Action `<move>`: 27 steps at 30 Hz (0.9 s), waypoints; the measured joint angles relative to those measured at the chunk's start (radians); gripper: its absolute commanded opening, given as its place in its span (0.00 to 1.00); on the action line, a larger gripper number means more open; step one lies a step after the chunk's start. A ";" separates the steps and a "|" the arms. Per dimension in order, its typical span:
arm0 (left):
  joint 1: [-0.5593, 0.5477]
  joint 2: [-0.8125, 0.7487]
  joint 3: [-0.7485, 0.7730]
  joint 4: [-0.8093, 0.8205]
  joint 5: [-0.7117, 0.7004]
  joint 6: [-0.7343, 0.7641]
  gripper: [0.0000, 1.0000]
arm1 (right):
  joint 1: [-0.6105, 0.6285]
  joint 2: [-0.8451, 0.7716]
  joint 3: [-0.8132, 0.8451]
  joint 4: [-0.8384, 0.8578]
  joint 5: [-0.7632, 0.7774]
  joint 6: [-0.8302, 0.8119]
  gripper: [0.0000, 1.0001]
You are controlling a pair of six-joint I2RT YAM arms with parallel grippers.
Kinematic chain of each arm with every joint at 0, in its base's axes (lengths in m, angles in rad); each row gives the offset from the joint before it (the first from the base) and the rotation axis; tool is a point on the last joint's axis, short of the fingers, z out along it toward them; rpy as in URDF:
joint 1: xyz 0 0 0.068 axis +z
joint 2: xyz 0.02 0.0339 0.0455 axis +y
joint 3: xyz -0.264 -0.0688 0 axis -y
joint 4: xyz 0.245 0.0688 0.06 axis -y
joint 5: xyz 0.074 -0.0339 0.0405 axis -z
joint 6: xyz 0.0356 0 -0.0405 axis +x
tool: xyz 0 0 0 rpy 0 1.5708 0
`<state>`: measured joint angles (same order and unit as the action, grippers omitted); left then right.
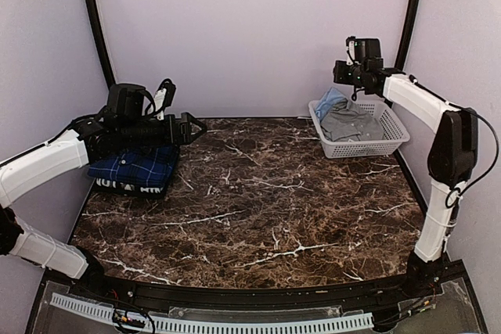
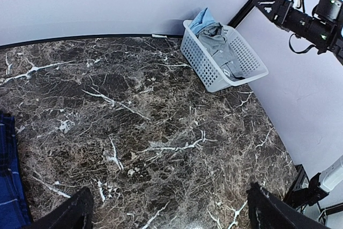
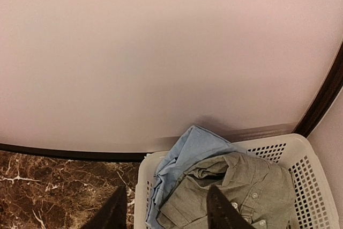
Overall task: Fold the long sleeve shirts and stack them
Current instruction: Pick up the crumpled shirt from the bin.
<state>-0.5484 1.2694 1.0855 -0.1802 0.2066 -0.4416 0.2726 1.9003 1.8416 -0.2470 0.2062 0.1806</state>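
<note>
**Right pincer over the basket, grey shirt next**

The right pincer (image 3: 167, 190) hung above the white basket (image 3: 300, 159) at the far right corner of the tabletop (image 1: 266, 193). Its fingers stood apart with nothing between them. We saw no cloth touching either finger.

Straight below it lay the grey shirt (image 3: 241, 191), crumpled, collar and buttons up, filling most of the basket. The light blue shirt (image 3: 185, 148) sat under and behind it, pushed against the basket's far-left end and poking over the rim. From the top view, the grey shirt's long axis ran with the basket's length, from far-left to near-right.

The left pincer (image 1: 196, 127) was spread wide and empty at the far left. It pointed in toward the middle of the tabletop, above the plaid shirt (image 1: 141, 168). That shirt lay folded flat by the left edge, a dark one with white lettering under it, showing along the near side.

We judged two shirts folded and placed, with two to go. The right arm was much the nearer to the basket; the left was well apart, across the whole tabletop. The coming move looked like a plain descent onto the grey shirt. The risk we noted was the pincer catching the blue shirt underneath, or the basket lifting with the cloth.
</note>
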 measured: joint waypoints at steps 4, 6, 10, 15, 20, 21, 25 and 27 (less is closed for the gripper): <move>0.000 0.000 0.000 0.000 -0.001 0.000 0.99 | -0.013 0.099 0.000 -0.003 0.000 -0.004 0.81; 0.000 0.000 0.000 0.000 -0.002 0.001 0.99 | -0.023 0.162 0.004 -0.018 -0.004 -0.007 0.89; 0.000 0.000 0.000 -0.001 -0.006 0.002 0.99 | -0.046 0.287 0.031 -0.065 -0.012 -0.010 0.99; 0.000 0.000 0.000 -0.001 -0.010 0.005 0.99 | -0.063 0.412 0.122 -0.115 -0.027 -0.014 0.99; 0.000 0.000 0.001 -0.002 -0.017 0.011 0.99 | -0.070 0.524 0.236 -0.154 -0.030 -0.026 0.97; 0.000 0.000 0.001 -0.002 -0.019 0.012 0.99 | -0.071 0.541 0.250 -0.161 -0.029 -0.028 0.95; 0.000 0.000 0.005 -0.011 -0.027 0.013 0.99 | -0.076 0.587 0.274 -0.172 -0.029 -0.026 0.74; 0.000 0.000 0.006 -0.012 -0.029 0.014 0.99 | -0.078 0.590 0.273 -0.172 -0.032 -0.016 0.55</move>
<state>-0.5484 1.2694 1.0920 -0.1921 0.1776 -0.4271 0.1944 2.4901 2.1147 -0.4191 0.1741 0.1642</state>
